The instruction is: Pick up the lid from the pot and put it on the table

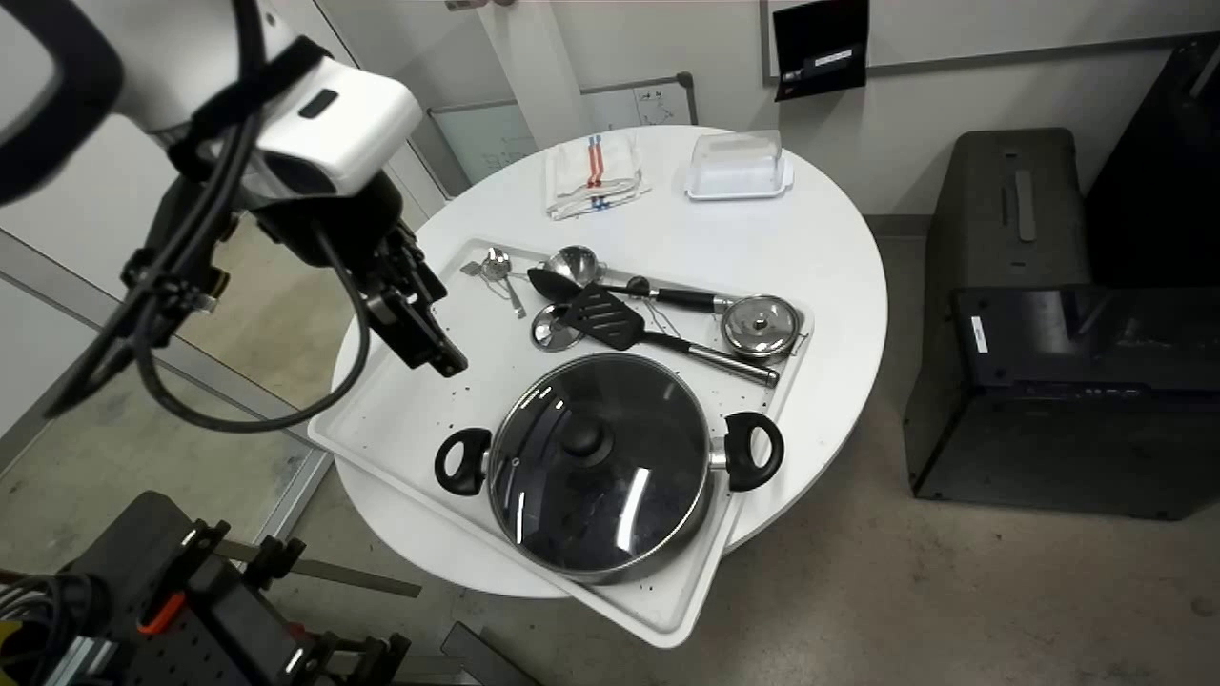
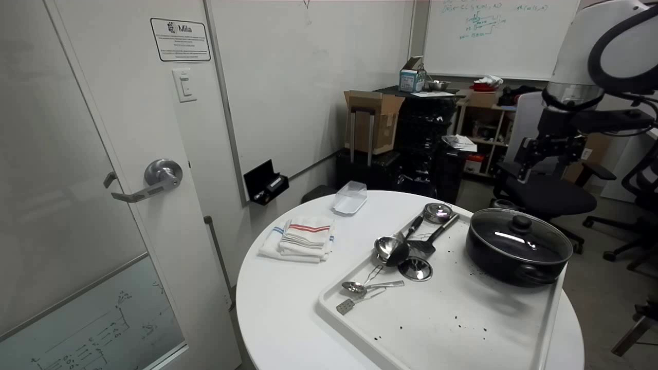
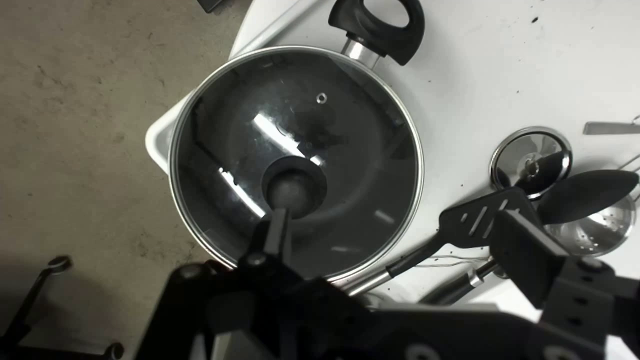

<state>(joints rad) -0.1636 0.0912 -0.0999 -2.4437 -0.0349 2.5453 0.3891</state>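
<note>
White table (image 1: 658,229); lid (image 1: 610,467) on pot (image 2: 494,261); claw (image 3: 394,219) spread wide.

The smooth white arm (image 1: 343,114) wears a black band (image 1: 291,65) and black cables (image 1: 238,425), its angular black gripper (image 3: 395,220) dotted with screws (image 3: 256,258).

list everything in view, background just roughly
lid: 1, clear, on pot
pot: 1, black, on tray
tray: 1, white, on table
table: 1, white, under tray
spatula: 1, black and silver, on tray
small lidded pot: 1, silver, on tray
other kitchenware: several, black or silver, on tray
folded cloths: count unclear, striped white, on table
container: 1, clear, on table
whiteboards: several, white, background
chair: at least 1, dark, background
arm: 1, mostly white, above hand
hand: 1, black, higher than lid
</note>
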